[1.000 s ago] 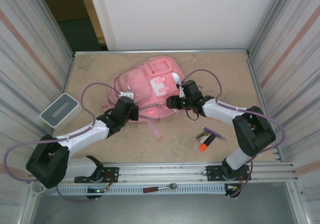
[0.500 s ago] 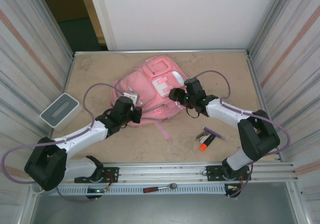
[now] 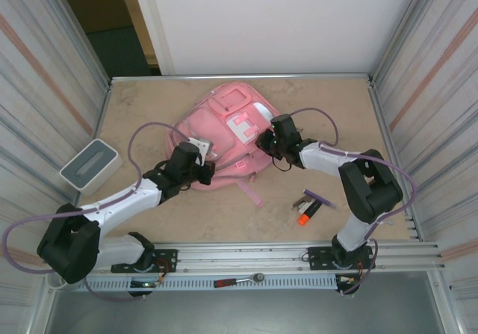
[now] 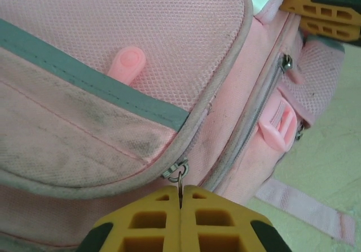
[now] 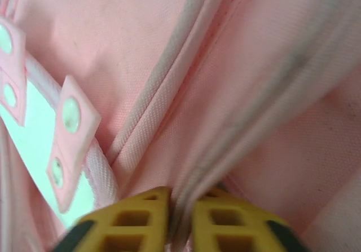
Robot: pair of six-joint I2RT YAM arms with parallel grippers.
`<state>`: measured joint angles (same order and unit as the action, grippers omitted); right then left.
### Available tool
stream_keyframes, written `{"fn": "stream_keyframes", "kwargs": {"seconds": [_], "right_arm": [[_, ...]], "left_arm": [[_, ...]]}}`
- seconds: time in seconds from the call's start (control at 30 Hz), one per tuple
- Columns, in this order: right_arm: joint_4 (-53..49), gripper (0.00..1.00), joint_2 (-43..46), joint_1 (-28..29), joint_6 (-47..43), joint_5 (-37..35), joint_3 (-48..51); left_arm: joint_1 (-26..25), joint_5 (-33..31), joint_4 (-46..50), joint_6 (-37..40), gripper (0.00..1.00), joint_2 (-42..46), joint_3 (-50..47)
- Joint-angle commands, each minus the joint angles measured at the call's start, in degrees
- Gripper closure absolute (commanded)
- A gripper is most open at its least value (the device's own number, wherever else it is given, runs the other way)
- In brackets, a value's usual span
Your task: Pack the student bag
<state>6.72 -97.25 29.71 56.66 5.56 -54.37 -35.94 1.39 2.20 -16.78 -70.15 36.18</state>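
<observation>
The pink student bag (image 3: 224, 125) lies flat at mid-table, front pockets up. My left gripper (image 3: 208, 171) is at its near edge, shut on the small metal ring of a zip pull (image 4: 180, 178); in the left wrist view the yellow fingers (image 4: 181, 200) meet on that ring under the grey-trimmed pocket (image 4: 141, 32). At the bag's right side, my right gripper (image 3: 263, 141) is shut on a ridge of pink fabric with the zip strip (image 5: 225, 133) running between its fingers (image 5: 179, 210). What lies behind that fold is hidden.
A grey-white box (image 3: 90, 165) sits by the left wall. An orange-capped marker (image 3: 308, 211) and a purple item (image 3: 320, 197) lie right of the bag. A ratchet tool (image 3: 239, 280) rests on the front rail. Ribbed metal walls close both sides.
The right gripper stayed at the bag's side and closed on its fabric. The bag turned and shifted a little. The left gripper stayed shut, drifting slightly right.
</observation>
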Motion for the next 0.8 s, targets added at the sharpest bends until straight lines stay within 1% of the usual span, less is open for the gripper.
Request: {"fn": "stream_keyframes", "kwargs": {"seconds": [0.0, 0.1, 0.23, 0.3, 0.37, 0.4, 0.5, 0.57, 0.63, 0.77], "right_arm": [[2.4, 0.99, 0.3, -1.8, -2.6, -2.3, 0.4], [0.0, 1.00, 0.6, -3.7, -6.5, -2.1, -1.4], [-6.9, 1.00, -2.0, -5.8, -12.6, 2.0, -7.4], [-9.0, 1.00, -3.1, -6.5, -14.7, 2.6, -9.1], [-9.9, 1.00, -3.5, -7.4, -16.8, 3.1, -10.1], [-10.7, 1.00, -3.7, -7.8, -17.4, 3.2, -10.7], [-13.5, 1.00, -5.1, -8.2, -19.6, 5.6, -13.7], [-15.4, 1.00, -6.8, -7.6, -21.1, 7.0, -15.8], [-17.3, 0.95, -7.8, -6.8, -22.5, 6.8, -16.8], [-18.7, 0.74, -7.3, -6.0, -23.3, 5.4, -16.0]], "left_arm": [[0.0, -2.9, 3.8, 2.8, 1.00, 1.6, 1.4], [0.0, -5.6, 6.1, 4.0, 1.00, 2.2, 1.7], [0.0, -9.1, 9.0, 6.5, 1.00, 3.4, 1.9], [0.0, -11.9, 11.8, 7.8, 1.00, 3.9, 2.6], [0.1, -15.6, 12.8, 8.6, 1.00, 5.1, 2.2], [0.0, -16.4, 13.2, 9.1, 1.00, 5.7, 2.2], [0.0, -16.3, 13.0, 9.7, 1.00, 7.6, 2.1], [0.0, -13.5, 12.4, 9.4, 1.00, 8.0, 2.4], [-0.1, -10.8, 12.3, 9.0, 1.00, 7.8, 2.9], [-0.2, -9.9, 11.6, 9.5, 1.00, 6.9, 3.0]]}}
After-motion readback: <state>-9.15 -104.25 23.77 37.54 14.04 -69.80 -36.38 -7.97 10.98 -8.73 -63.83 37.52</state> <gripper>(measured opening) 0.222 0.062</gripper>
